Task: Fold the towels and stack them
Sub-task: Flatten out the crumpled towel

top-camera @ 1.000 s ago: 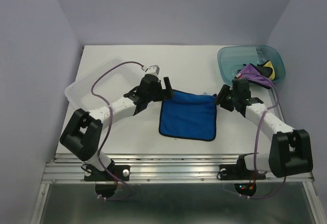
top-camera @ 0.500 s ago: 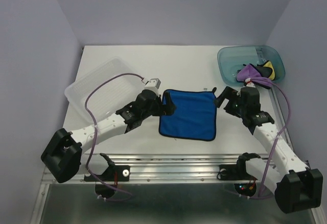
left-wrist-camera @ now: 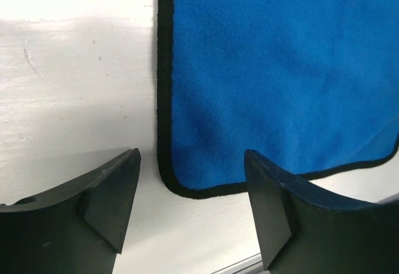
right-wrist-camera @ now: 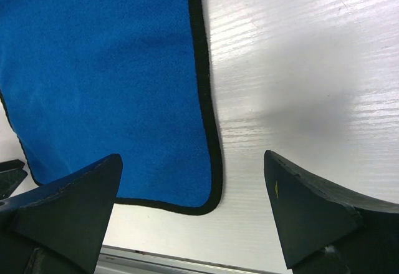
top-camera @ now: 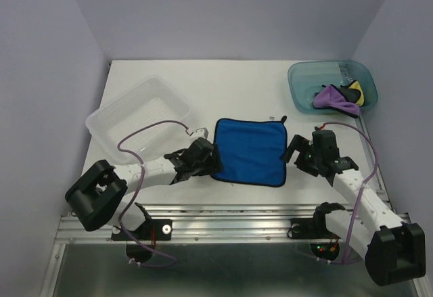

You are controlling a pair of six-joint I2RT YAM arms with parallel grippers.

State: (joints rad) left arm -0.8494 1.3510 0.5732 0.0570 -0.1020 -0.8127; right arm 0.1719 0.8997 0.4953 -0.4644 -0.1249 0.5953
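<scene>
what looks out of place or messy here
Nothing looks spilled or damaged. The blue towel lies flat but slightly skewed. The purple towel and yellow towel sit crumpled in a heap in the teal tub, not yet folded. The clear tray sits at an angle.

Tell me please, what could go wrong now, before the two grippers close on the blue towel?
The blue towel lies flat, so the open left gripper and right gripper may scrape the table and miss its thin near corners. If one corner alone is caught, the fold will probably go crooked.
</scene>
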